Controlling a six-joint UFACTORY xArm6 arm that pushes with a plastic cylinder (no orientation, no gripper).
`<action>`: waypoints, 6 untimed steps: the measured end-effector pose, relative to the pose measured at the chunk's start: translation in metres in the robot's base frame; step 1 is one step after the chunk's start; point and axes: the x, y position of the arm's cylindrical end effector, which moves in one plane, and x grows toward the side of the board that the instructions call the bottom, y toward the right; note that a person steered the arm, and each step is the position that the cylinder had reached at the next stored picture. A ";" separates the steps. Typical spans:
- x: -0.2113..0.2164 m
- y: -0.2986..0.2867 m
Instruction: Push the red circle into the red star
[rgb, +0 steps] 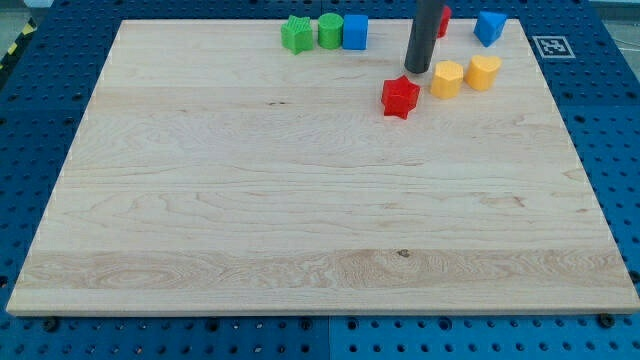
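A wooden board (300, 200) holds blocks along the view's top. My tip (417, 71), a bare rod with no claw to open or close, hangs just above the bare board behind the red star (400, 97). The red circle (443, 20) peeks out behind the rod, mostly hidden. The approach step seems underway; next, the tip likely must get behind the circle and push downward.
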 end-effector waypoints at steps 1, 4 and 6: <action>0.019 0.017; -0.037 0.023; -0.081 -0.015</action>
